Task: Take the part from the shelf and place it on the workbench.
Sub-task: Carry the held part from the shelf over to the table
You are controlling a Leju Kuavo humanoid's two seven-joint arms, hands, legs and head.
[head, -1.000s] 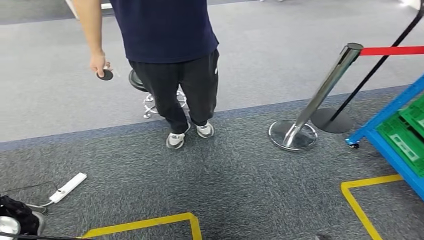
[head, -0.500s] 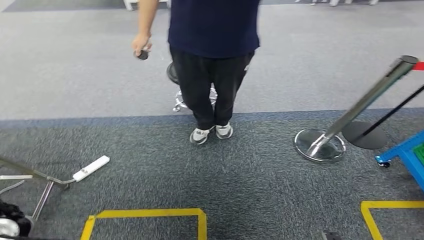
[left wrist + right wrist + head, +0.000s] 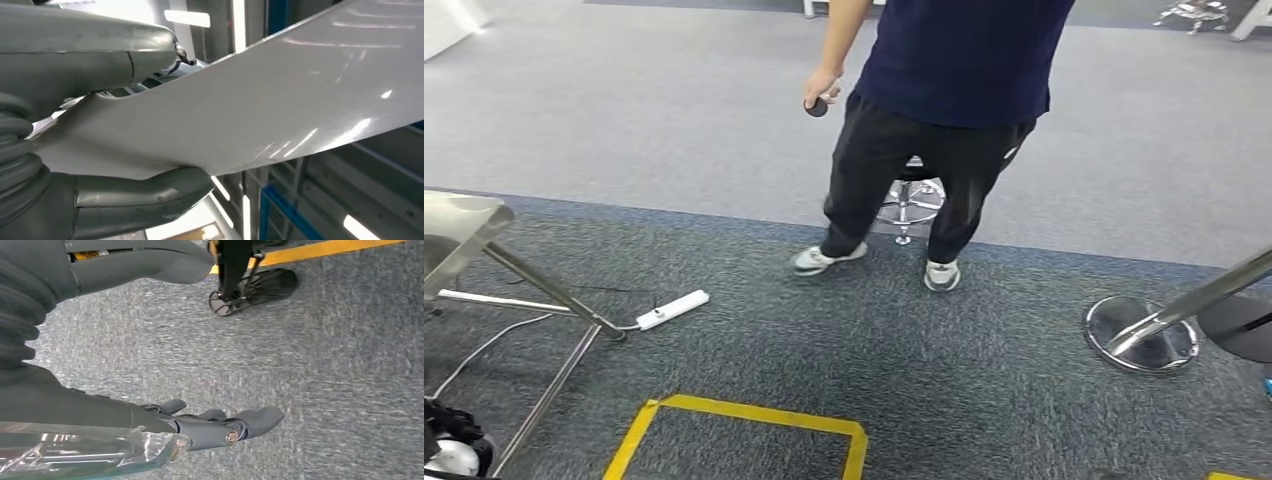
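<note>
In the left wrist view my left hand (image 3: 100,197) grips a wide, smooth pale-grey sheet part (image 3: 280,105), thumb on one face and fingers (image 3: 90,55) on the other. The part reaches far past the hand, and blue shelf rails (image 3: 280,210) show behind it. The right wrist view has my right hand (image 3: 200,427) hanging over grey carpet, its fingers stretched out and holding nothing. The corner of a metal workbench (image 3: 454,225) with slanted legs stands at the left of the head view.
A person (image 3: 944,120) in a dark shirt stands ahead, holding a small dark round thing (image 3: 816,107), with a stool (image 3: 909,200) behind. A chrome stanchion base (image 3: 1142,335) sits right. A white power strip (image 3: 672,309) and yellow floor tape (image 3: 754,418) lie on the carpet.
The whole view has swung to the left: the blue shelf with green bins has left the picture on the right, and the metal workbench has come in on the left.
</note>
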